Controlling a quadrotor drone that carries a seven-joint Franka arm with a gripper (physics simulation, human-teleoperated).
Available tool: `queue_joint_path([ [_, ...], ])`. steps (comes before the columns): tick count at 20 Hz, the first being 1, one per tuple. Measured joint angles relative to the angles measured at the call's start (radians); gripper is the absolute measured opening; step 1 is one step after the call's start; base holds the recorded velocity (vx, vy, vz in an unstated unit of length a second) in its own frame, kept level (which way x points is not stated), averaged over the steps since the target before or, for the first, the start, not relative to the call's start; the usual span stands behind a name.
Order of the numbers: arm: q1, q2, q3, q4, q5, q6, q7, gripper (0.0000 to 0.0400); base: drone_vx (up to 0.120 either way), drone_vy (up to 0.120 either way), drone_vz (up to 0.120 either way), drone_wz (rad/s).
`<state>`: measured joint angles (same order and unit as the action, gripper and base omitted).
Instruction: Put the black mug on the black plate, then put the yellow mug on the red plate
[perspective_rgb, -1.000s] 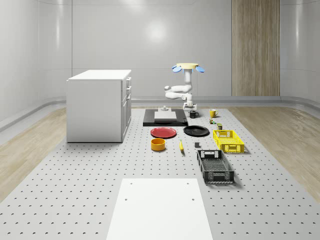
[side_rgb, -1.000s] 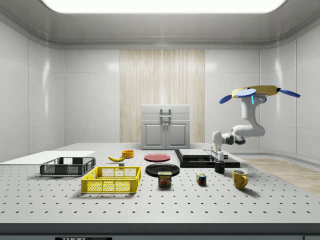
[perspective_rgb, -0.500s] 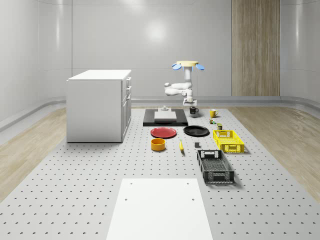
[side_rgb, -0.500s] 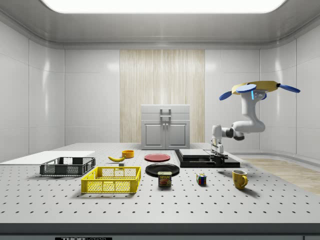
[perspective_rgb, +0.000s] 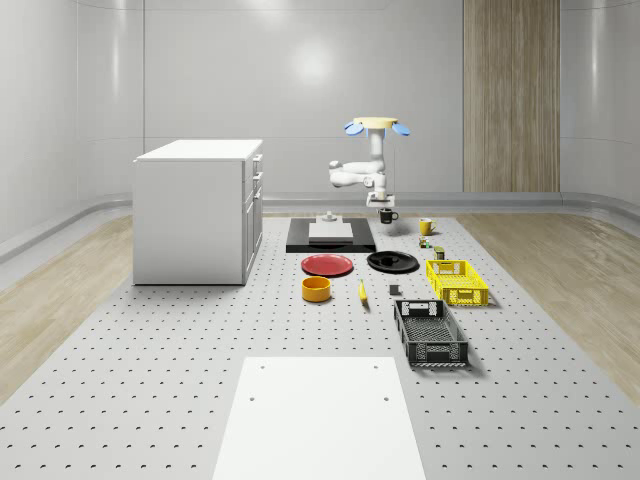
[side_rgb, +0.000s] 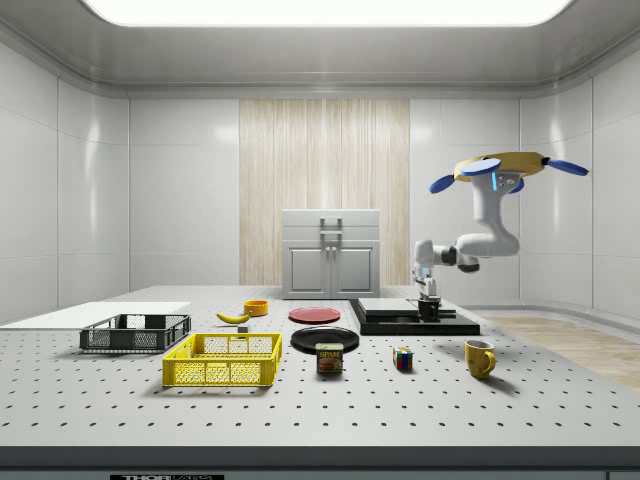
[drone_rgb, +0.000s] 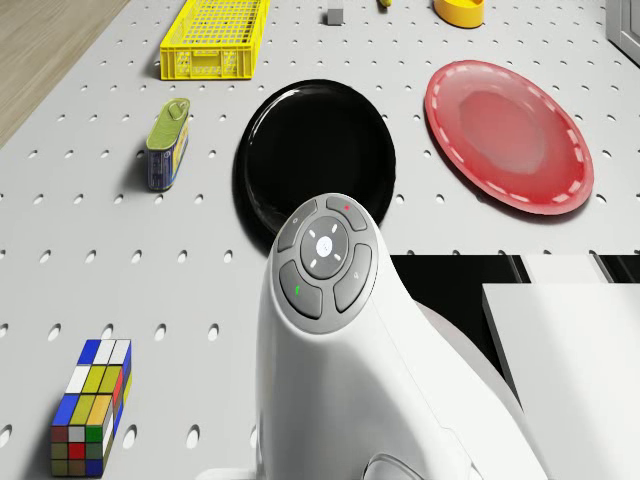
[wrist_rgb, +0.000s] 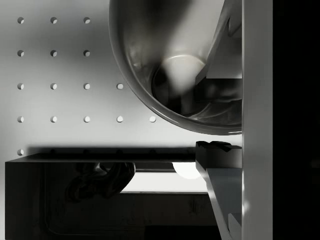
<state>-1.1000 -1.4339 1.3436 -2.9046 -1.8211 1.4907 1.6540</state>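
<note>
My gripper (side_rgb: 429, 296) grips the black mug (perspective_rgb: 387, 215) by its rim, one finger inside the bowl and one outside, carrying it clear of the table (perspective_rgb: 150, 340) while my drone (side_rgb: 505, 166) hovers above the far end; the black plate (drone_rgb: 315, 150) lies below and ahead of the gripper, the red plate (drone_rgb: 507, 134) beside it, the yellow mug (side_rgb: 479, 357) well apart. I judge the mug rigid, glossy and slippery, its wall the proper hold. In the wrist view dark reflections blur where the finger meets the rim
</note>
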Motion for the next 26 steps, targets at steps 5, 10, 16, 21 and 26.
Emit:
queue_joint_path([
  [5,-0.003,-0.01,0.004,0.0,0.006,0.009,0.002,0.011,0.12,0.0,0.0,0.0],
  [10,-0.005,-0.02,0.006,0.001,0.01,0.018,0.004,0.011,0.12,0.0,0.0,0.0],
  [16,-0.008,-0.03,0.008,0.001,0.015,0.028,0.006,0.011,0.12,0.0,0.0,0.0],
  [21,-0.009,-0.039,0.01,0.002,0.018,0.036,0.008,0.011,0.12,0.0,0.0,0.0],
  [26,-0.011,-0.047,0.011,0.002,0.022,0.043,0.009,0.011,0.12,-0.056,0.0,0.0],
])
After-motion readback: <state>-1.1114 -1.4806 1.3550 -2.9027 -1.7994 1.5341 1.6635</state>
